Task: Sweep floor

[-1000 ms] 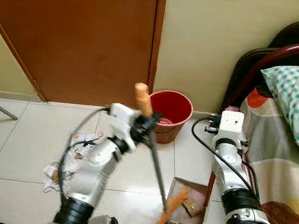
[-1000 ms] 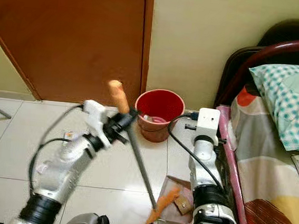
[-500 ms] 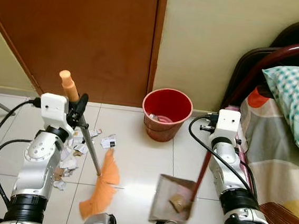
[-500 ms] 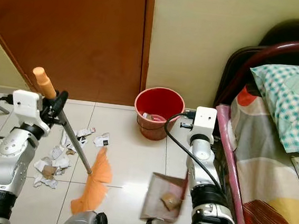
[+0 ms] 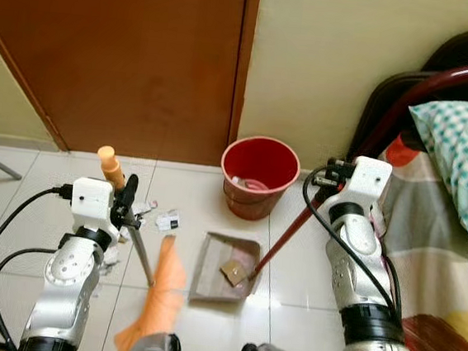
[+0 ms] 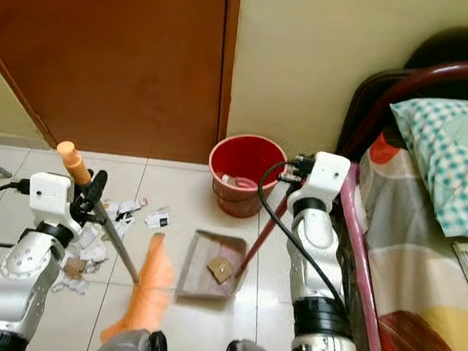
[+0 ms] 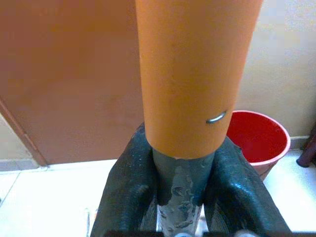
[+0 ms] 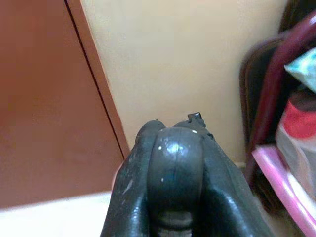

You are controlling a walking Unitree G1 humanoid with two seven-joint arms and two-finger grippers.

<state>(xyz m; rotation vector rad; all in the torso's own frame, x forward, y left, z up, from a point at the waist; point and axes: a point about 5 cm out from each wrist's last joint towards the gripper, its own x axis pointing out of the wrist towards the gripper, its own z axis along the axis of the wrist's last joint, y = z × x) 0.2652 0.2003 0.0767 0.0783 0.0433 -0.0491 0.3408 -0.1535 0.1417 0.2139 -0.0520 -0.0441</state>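
Cream floor tiles (image 5: 211, 323) w/ open room in front of the brown wooden door (image 5: 121, 57); right side hemmed in by the bed w/ dark red curved metal frame (image 5: 441, 88) and patterned sheet. Round red plastic bucket (image 5: 258, 176) stands against the cream wall beside the door edge.

Left gripper (image 5: 124, 202): fingers (image 7: 126, 197) pressed around the grey metal shaft of the orange-handled broom (image 5: 140, 245), just below the orange grip. Shaft slants down to the orange bristle head (image 5: 157, 288), which lies on the tiles just left of the grey flat dustpan (image 5: 223, 267). Bristle tip runs behind the robot's body at frame bottom, partly cut off.

Right gripper (image 6: 294, 175): fingers (image 8: 133, 197) clamped on the top of the dustpan's dark red long handle (image 5: 288, 230). Pan is held just off the floor between broom head and right arm, just in front of the bucket, apart from it. One brown scrap (image 5: 231, 271) lies in it.

Scattered white paper scraps (image 6: 123, 210) lie on the tiles behind the left arm, partly hidden by it; count unclear.

Vs 0.5 s ago: pan has shifted fwd and left, nearer the bucket; handle now leans steeper. Broom head is closer to the pan's left rim. Left arm sits lower.
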